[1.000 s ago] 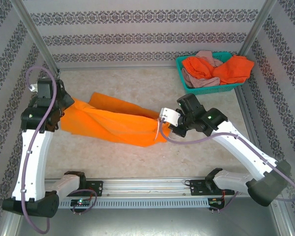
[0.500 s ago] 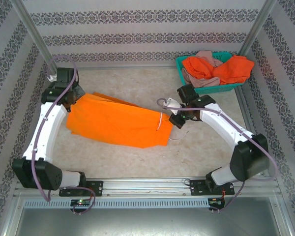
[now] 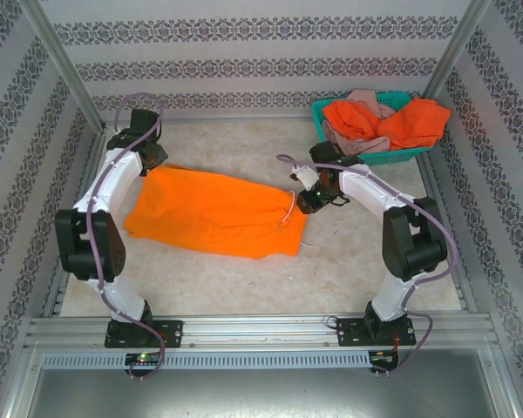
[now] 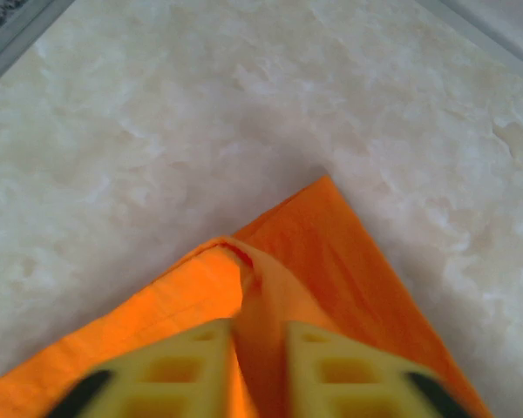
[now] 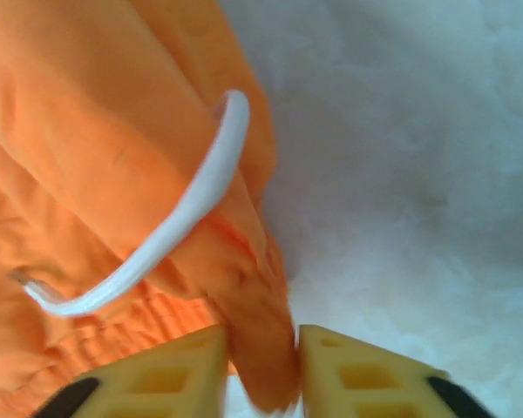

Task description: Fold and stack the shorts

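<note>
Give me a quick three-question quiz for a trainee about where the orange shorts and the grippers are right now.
1. True or false: the orange shorts lie spread on the table, outside the teal basket.
2. Fill in: the white drawstring sits at the shorts' end nearer the ___ arm.
3. What is between the right gripper's fingers? A orange cloth; B the drawstring; C nothing.
Key: 1 true; 2 right; 3 A.

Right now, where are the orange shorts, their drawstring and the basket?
Orange shorts (image 3: 213, 213), top view: middle of cloth.
Drawstring (image 5: 173, 222), right wrist view: middle of cord.
Basket (image 3: 392, 156), top view: front wall.
</note>
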